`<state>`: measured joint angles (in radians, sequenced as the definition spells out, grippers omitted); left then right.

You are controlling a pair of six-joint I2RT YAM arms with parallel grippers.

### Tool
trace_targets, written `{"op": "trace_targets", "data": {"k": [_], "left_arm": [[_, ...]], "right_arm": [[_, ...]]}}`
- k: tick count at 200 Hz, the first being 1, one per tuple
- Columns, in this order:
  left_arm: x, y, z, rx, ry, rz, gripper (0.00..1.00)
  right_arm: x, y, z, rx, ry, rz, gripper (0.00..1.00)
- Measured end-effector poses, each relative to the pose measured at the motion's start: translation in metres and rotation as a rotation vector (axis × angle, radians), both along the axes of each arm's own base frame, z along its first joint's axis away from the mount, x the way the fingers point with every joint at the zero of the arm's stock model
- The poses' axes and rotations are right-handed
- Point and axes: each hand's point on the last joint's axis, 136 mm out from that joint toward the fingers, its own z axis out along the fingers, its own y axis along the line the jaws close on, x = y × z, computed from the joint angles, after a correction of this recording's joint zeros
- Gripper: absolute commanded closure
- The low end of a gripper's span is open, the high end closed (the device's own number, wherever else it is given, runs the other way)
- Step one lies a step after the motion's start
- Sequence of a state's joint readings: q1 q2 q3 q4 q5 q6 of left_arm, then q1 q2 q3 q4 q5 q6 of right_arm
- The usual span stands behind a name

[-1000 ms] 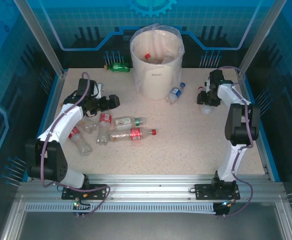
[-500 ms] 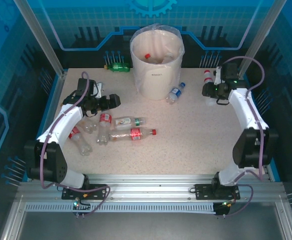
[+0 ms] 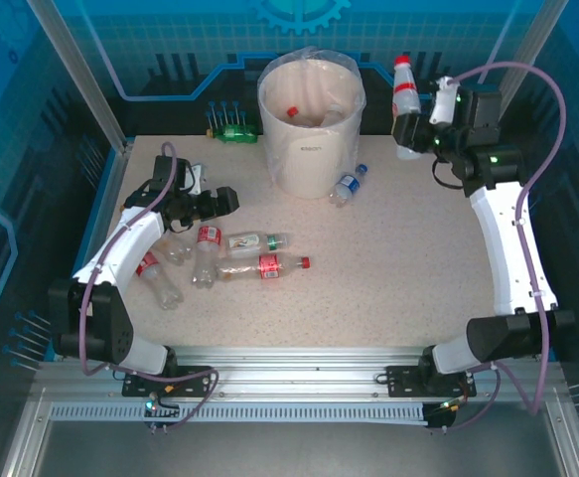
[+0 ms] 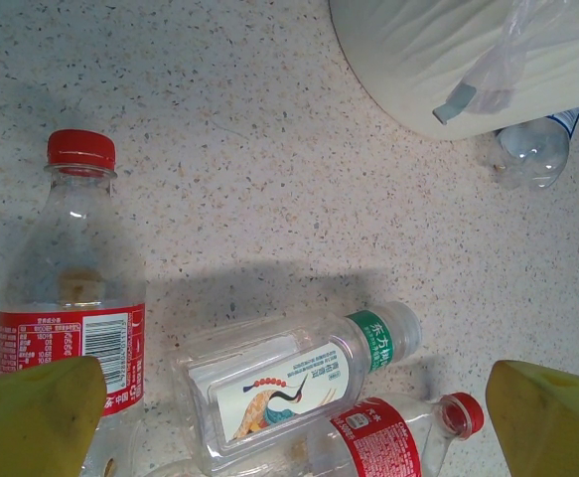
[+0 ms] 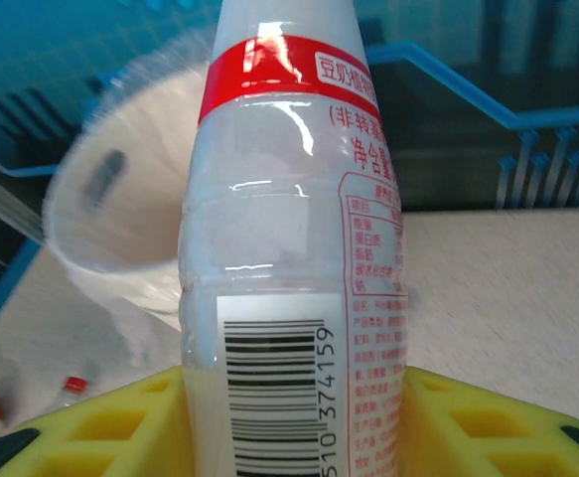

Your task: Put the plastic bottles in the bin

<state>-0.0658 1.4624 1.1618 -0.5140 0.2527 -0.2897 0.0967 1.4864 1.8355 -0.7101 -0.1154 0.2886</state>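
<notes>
Pinching a white, red-banded bottle [image 3: 403, 91] low on its body in the right gripper [image 3: 414, 133], long axis upright, cap up, held clear of the table [image 3: 388, 268]. Sits just right of the bin [image 3: 312, 149], opening lying to the gripper's left; judged a short leftward carry over the rim before release, right arm much the nearer. Hovering with the left gripper [image 3: 221, 203] spread wide over the loose bottles [image 3: 257, 241] lying left of the bin.
</notes>
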Motion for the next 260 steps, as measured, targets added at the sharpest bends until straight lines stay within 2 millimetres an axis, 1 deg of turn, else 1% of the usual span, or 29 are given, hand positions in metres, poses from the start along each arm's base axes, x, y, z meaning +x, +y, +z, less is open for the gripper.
{"op": "trace_targets", "data": {"k": [13, 25, 40, 55, 69, 98, 126, 144, 159, 184, 222, 235, 260], "left_arm": [[0.000, 0.000, 0.000, 0.000, 0.000, 0.000, 0.01], [0.000, 0.000, 0.000, -0.001, 0.000, -0.001, 0.01], [0.000, -0.001, 0.000, -0.003, 0.002, -0.003, 0.01], [-0.001, -0.001, -0.001, -0.002, 0.002, -0.002, 0.01], [-0.002, -0.001, -0.001, -0.002, 0.003, -0.003, 0.01], [-0.002, -0.001, -0.001, -0.002, 0.002, -0.003, 0.01], [-0.003, 0.000, 0.003, -0.002, -0.008, -0.003, 0.01], [-0.003, 0.000, 0.006, -0.002, -0.018, -0.003, 0.01], [-0.004, 0.000, 0.007, -0.001, -0.020, -0.003, 0.01], [-0.004, 0.000, 0.007, 0.003, -0.020, -0.002, 0.01], [-0.004, 0.002, 0.007, 0.011, -0.022, -0.001, 0.01], [-0.004, 0.002, 0.007, 0.013, -0.022, 0.001, 0.01], [-0.003, 0.002, 0.007, 0.013, -0.022, 0.001, 0.01]], "right_arm": [[0.008, 0.014, 0.014, 0.013, -0.037, 0.043, 0.51], [0.018, 0.028, 0.023, 0.022, -0.068, 0.079, 0.50], [0.032, 0.046, 0.027, 0.031, -0.100, 0.134, 0.50], [0.048, 0.066, 0.027, 0.029, -0.133, 0.195, 0.50], [0.067, 0.084, 0.024, 0.012, -0.173, 0.247, 0.49], [0.108, 0.121, 0.008, -0.034, -0.231, 0.324, 0.49], [0.144, 0.142, -0.007, -0.062, -0.259, 0.352, 0.48], [0.160, 0.152, -0.021, -0.092, -0.265, 0.359, 0.48], [0.168, 0.161, -0.035, -0.114, -0.258, 0.367, 0.47], [0.172, 0.172, -0.057, -0.134, -0.221, 0.382, 0.44], [0.174, 0.177, -0.085, -0.166, -0.185, 0.394, 0.42], [0.174, 0.177, -0.089, -0.171, -0.176, 0.395, 0.41], [0.175, 0.177, -0.089, -0.180, -0.181, 0.390, 0.35]]}}
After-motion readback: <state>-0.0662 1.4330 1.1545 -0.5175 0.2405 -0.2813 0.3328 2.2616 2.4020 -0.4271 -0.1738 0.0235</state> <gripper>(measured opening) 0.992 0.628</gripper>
